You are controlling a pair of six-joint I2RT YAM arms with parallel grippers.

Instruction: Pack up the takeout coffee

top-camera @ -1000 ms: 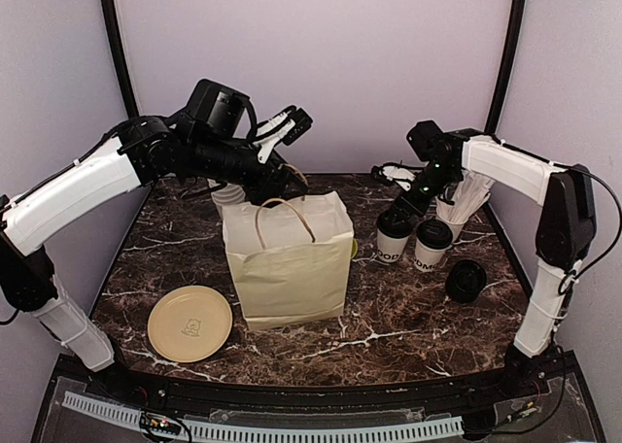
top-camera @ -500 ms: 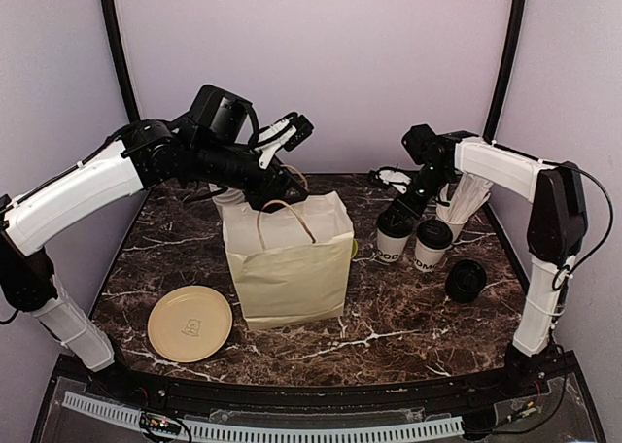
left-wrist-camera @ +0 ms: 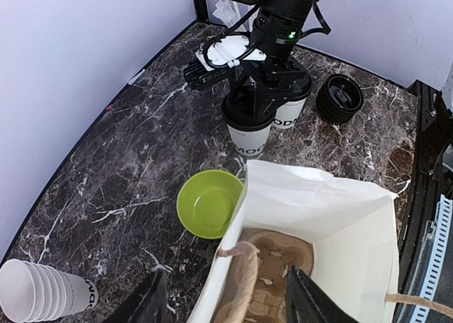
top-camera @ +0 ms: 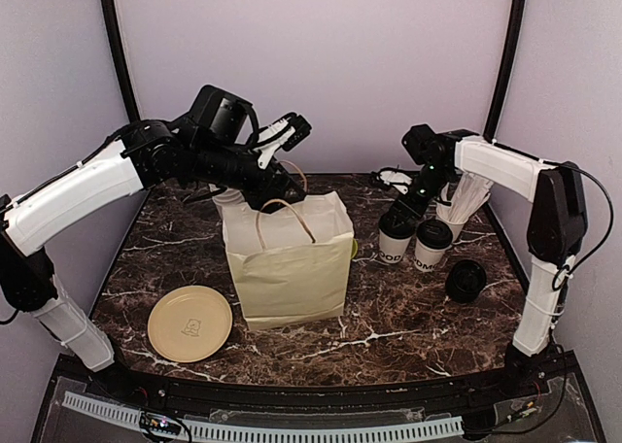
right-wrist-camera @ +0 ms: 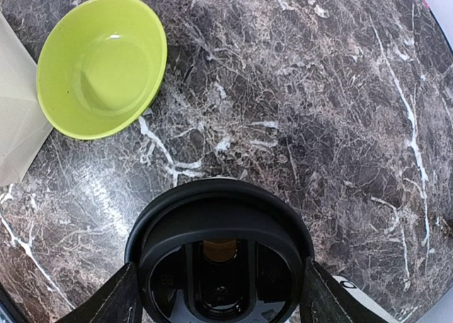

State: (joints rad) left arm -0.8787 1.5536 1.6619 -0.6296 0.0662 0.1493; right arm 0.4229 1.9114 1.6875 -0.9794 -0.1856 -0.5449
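The takeout coffee [right-wrist-camera: 219, 231], a white cup with a black lid, stands right of the paper bag [top-camera: 289, 258]. My right gripper [right-wrist-camera: 219, 295] reaches down over it, one finger pressed to each side of the lid, and it shows above the cup [top-camera: 393, 239] in the top view. The left gripper [left-wrist-camera: 226, 302] hovers open astride the bag's far wall, one finger outside and one inside. A bag handle [left-wrist-camera: 244, 280] hangs between those fingers. A brown cardboard carrier [left-wrist-camera: 272, 266] lies in the bag's bottom.
A second lidded cup [top-camera: 431, 244] stands touching the first on its right. A green bowl [left-wrist-camera: 209, 202] sits between bag and cups. Black lids [top-camera: 466, 280] are stacked further right, with a cup of straws [top-camera: 457, 205] behind. A tan plate [top-camera: 190, 323] lies front left; stacked cups [left-wrist-camera: 42, 298] lie behind the bag.
My right gripper's fingers have closed in onto the coffee's lid and its arm shifted slightly. The left gripper spread a little wider over the bag's edge.
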